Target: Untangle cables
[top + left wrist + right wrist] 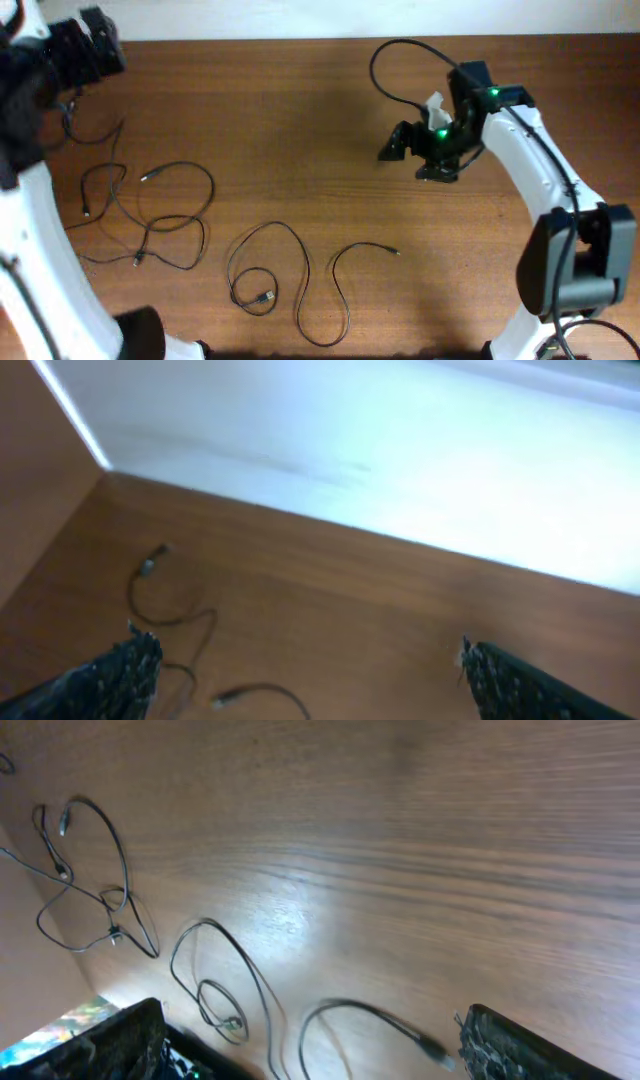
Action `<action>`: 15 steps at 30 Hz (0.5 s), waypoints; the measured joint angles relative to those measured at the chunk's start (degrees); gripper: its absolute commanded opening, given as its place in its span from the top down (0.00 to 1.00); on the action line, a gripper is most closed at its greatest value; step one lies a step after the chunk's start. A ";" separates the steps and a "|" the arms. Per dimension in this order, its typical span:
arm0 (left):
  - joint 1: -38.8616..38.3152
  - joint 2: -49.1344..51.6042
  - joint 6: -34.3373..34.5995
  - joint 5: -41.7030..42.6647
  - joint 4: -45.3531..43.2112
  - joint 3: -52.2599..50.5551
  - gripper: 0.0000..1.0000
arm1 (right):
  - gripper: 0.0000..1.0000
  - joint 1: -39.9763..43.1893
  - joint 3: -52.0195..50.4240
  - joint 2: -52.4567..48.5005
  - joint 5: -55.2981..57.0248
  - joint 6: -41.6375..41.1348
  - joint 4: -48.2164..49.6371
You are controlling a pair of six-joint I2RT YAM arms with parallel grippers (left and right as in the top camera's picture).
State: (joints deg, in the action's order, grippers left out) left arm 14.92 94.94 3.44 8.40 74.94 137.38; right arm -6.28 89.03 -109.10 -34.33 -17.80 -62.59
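Dark, rough-textured fingers [115, 678] of our left claw [305, 660] sit closest in its wrist view. They are spread wide with only wood between them, so it holds nothing. Just ahead of it and toward its left finger, a stretch of the thin black flexible cables [140, 595] with small plug ends lies on the brown wooden surface [380, 610].

Our right claw [310, 1035] is open about as wide and is also empty (bare wood shows between its fingers). It hangs well apart from every cord.

Seen from overhead, the crossed cluster [150, 215] lies below the left claw, toward the near edge. The coil and the loose plug end lie between the two claws, nearer the right one, and are two ends of one cord.

We judge these cords to be very light, limp and thin. They will likely slide on the wood, sag when lifted, and drag along any neighbour they cross. A pinch would have to come right down to the surface.

We think the best hold is a free stretch just behind a plug end, where the plug stops the cord slipping through. In the cluster we would avoid the crossings, since a pull there would probably tighten them.
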 measured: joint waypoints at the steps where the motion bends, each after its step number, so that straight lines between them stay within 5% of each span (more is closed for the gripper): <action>1: -0.81 -1.29 0.00 0.17 2.91 0.09 0.00 | 0.01 1.42 0.00 1.31 0.07 0.68 -0.87; 5: -6.16 -3.50 0.02 0.42 11.85 -3.52 0.01 | 0.01 10.71 1.29 10.73 0.42 3.02 -2.82; 12: -21.22 -2.69 4.61 -1.38 4.92 -30.60 0.01 | 0.01 14.56 1.55 11.34 3.19 3.45 -4.72; 15: -27.23 -5.62 9.44 -1.73 -4.92 -49.18 0.01 | 0.01 14.56 1.55 11.34 4.81 3.48 -4.59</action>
State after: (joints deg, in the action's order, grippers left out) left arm -12.32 89.32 12.88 6.68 70.02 88.20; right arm 8.27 90.59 -97.76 -29.52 -14.33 -67.18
